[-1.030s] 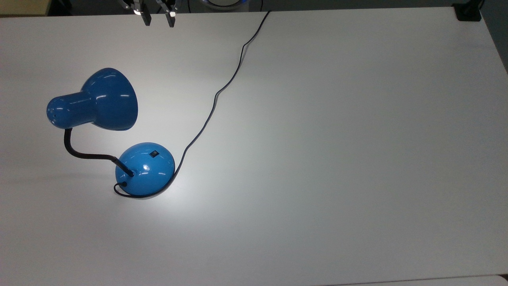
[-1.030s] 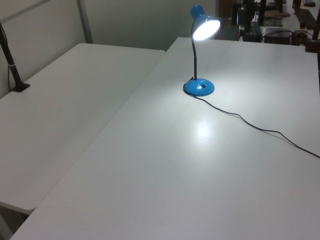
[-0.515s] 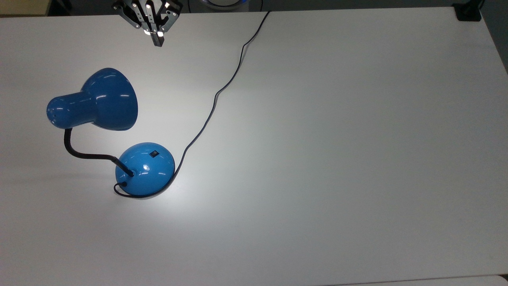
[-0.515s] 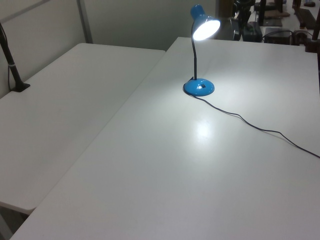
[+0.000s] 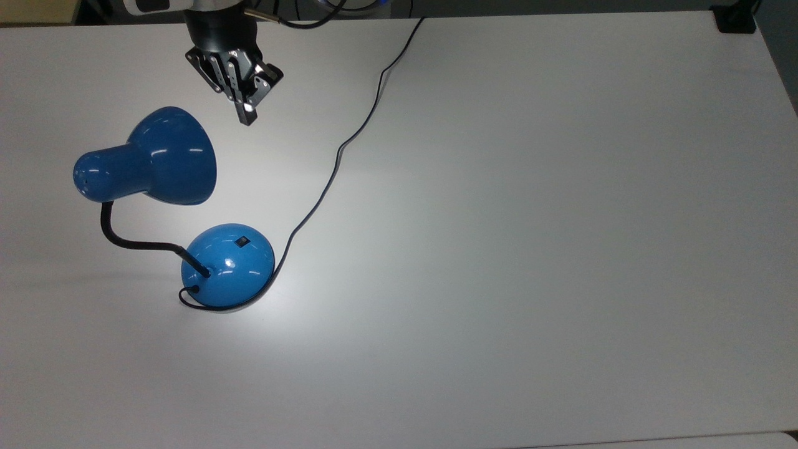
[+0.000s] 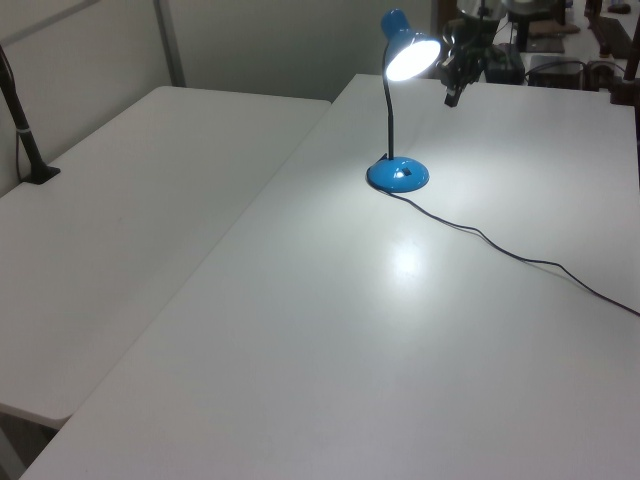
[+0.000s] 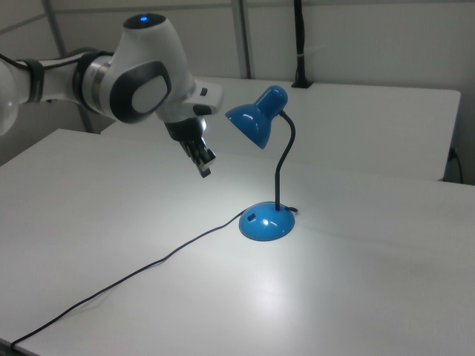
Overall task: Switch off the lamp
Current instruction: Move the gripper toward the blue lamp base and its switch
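One switch (image 5: 241,241) on the lamp (image 5: 227,265) base lies below the clenched jaws of the gripper (image 5: 247,116) in the top view.

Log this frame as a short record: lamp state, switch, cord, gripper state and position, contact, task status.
lamp state: the lamp is lit, a bright patch on the table
switch: small black switch on the domed base, untouched
cord: cord runs from the base to the table's far edge in the top view
gripper state: gripper shut, holding nothing
gripper position: in the air beside the shade, above and apart from the base
contact: none
task status: not done
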Motion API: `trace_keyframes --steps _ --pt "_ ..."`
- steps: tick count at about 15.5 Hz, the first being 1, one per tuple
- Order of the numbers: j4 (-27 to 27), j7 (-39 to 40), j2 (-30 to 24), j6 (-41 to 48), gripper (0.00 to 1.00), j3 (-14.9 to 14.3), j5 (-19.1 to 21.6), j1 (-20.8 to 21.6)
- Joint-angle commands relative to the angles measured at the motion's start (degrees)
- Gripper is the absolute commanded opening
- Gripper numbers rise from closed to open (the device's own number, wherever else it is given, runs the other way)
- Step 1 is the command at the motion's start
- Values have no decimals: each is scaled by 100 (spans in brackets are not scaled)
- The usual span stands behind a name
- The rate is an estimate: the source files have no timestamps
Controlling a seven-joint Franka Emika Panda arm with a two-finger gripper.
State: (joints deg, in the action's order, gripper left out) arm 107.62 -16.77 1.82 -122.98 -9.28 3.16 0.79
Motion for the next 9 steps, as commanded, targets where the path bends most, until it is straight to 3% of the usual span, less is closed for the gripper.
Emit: trace_keyframes --steps 1,6,9 --pt "575 -292 -50 -875 0 49 -52 35" --pt "638 -1661 573 -1631 0 277 -1254 -9" --pt "647 -1909 723 -1939 0 278 -1414 17"
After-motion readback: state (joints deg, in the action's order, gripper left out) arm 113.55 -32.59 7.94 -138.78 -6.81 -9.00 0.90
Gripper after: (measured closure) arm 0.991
